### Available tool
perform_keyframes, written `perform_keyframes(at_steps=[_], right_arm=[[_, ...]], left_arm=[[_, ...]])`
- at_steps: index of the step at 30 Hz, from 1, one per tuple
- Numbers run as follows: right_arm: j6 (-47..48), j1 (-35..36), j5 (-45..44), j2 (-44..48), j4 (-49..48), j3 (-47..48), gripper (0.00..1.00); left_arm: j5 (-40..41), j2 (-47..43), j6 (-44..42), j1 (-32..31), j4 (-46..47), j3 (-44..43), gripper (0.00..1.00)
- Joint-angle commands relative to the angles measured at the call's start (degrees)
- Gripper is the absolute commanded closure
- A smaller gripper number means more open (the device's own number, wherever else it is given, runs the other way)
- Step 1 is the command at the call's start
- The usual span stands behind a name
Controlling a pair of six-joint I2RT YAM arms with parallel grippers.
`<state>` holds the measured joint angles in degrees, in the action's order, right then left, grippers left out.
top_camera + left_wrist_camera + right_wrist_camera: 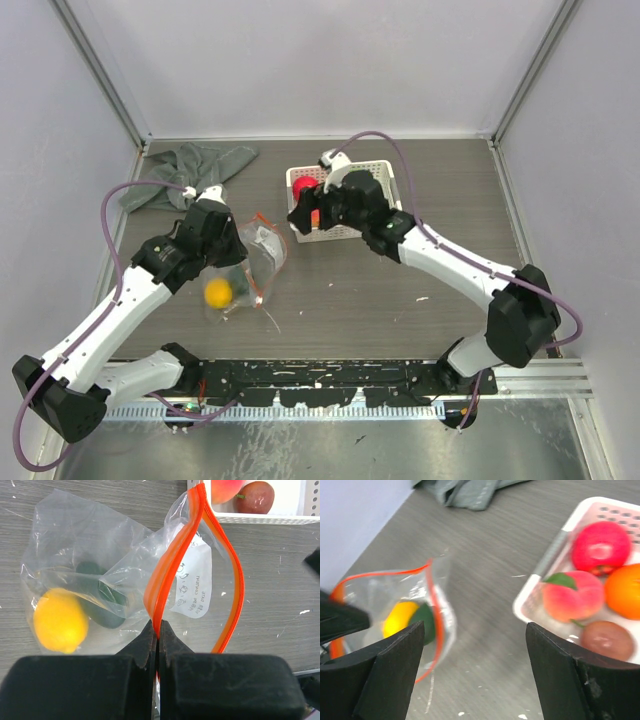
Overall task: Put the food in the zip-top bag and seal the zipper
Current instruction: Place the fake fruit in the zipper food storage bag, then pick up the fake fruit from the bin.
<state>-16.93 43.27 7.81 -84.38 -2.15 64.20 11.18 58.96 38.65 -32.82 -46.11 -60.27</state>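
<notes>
Inside the zip-top bag (65, 535) lie two fruits (60, 620); the basket (524, 606) holds four.

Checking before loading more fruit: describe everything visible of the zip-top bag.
The zip-top bag is clear, crinkled plastic lying on the table beside the white basket. Its orange-red zipper stands open, one lip pinched by the left gripper. Inside lie a yellow fruit and a green one; a white label shows.

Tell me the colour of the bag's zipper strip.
The zipper strip is orange-red; the left wrist view shows it best.
</notes>
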Motion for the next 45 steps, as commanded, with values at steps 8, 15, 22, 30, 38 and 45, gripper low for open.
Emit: perform_keyframes(at_steps=[8, 15, 22, 30, 38, 45], right_arm=[[4.32, -11.73, -1.58, -7.36, 11.64, 9.09, 0.11], [5.83, -14.62, -3.75, -16.96, 18.75, 16.43, 0.11], [6.4, -15.16, -5.01, -24.61, 23.06, 22.19, 0.13], [7.4, -15.21, -2.66, -30.69, 26.93, 25.71, 0.17], [8.36, -15.23, -3.16, -33.98, 28.71, 25.82, 0.17], [9.08, -15.23, -5.11, -35.44, 29.18, 25.82, 0.21]], left_arm=[[2.26, -1.2, -1.89, 0.3, 0.77, -0.28, 1.0], [2.53, -0.84, -2.0, 0.3, 0.67, -0.28, 1.0], [2.41, -0.51, -2.13, 0.3, 0.49, -0.46, 1.0], [2.36, -0.29, -2.27, 0.3, 0.4, -0.4, 1.0], [1.71, 0.24, -2.18, 0.3, 0.74, -0.33, 1.0], [1.45, 0.41, -2.1, 0.3, 0.75, -0.53, 1.0]])
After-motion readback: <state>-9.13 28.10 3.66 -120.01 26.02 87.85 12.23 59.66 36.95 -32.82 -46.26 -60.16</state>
